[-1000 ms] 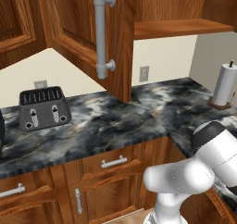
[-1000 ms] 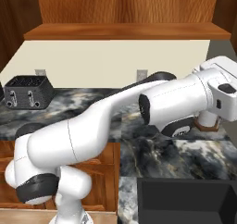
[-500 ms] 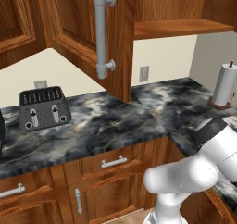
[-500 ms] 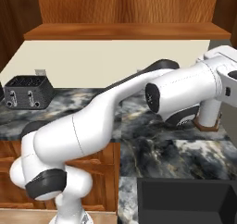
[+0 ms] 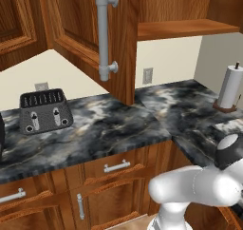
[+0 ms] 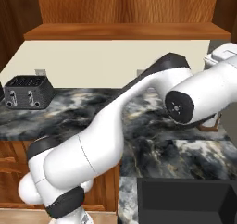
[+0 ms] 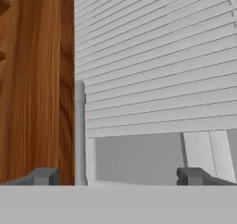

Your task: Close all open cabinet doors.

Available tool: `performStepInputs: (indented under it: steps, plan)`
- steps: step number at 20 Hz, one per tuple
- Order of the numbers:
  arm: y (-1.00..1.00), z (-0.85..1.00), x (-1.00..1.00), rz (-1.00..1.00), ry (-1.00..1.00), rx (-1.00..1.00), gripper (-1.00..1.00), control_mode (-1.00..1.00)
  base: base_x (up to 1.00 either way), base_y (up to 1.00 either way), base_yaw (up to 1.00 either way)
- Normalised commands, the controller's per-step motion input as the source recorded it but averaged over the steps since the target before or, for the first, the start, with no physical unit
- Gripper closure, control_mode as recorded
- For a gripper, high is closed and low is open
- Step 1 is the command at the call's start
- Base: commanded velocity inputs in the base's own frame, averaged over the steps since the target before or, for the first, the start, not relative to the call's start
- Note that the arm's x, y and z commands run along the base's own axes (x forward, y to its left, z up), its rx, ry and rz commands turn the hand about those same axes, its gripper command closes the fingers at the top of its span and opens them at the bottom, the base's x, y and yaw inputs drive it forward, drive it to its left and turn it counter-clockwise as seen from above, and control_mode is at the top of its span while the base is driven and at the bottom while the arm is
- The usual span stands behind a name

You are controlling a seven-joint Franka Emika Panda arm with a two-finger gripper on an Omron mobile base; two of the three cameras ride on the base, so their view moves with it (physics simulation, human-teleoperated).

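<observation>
Toaster (image 5: pixel 45 111): dark, on the marble counter (image 5: pixel 109 124), far left, against the wall.
Cabinet door (image 5: pixel 90 34): reddish-brown, swung open over the counter, its grey bar handle (image 5: pixel 103 32) upright on the near edge.
Open shelf (image 5: pixel 185 28): wooden, right of the door, above a wall outlet (image 5: pixel 148 75).
Paper towel roll (image 5: pixel 230 87): upright on the counter's right arm.
Gripper (image 7: pixel 118 176): released, fingers (image 7: pixel 45 176) spread wide with nothing between them, facing white blinds (image 7: pixel 157 61) beside a wooden panel (image 7: pixel 37 84).
</observation>
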Motion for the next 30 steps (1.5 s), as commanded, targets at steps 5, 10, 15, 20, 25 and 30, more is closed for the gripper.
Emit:
performStepInputs:
  steps: [5,10,15,20,25,30]
  plan:
    - [-0.05,-0.03,0.0,0.14,0.02,0.0,-1.0,-1.0,0.0,0.0,0.0]
    - [0.0,-0.15,0.17,0.17,0.08,0.01,-1.0,-1.0,0.0,0.0,0.0]
    - [-0.06,-0.13,0.27,0.2,0.09,0.03,-1.0,-1.0,0.0,0.0,0.0]
    - [-0.06,-0.08,0.24,0.21,0.07,0.03,-1.0,-1.0,0.0,0.0,0.0]
    - [-0.08,-0.08,0.22,0.22,0.05,0.03,-1.0,-1.0,0.0,0.0,0.0]
    - [-0.08,-0.09,0.23,0.22,0.05,0.03,-1.0,-1.0,0.0,0.0,0.0]
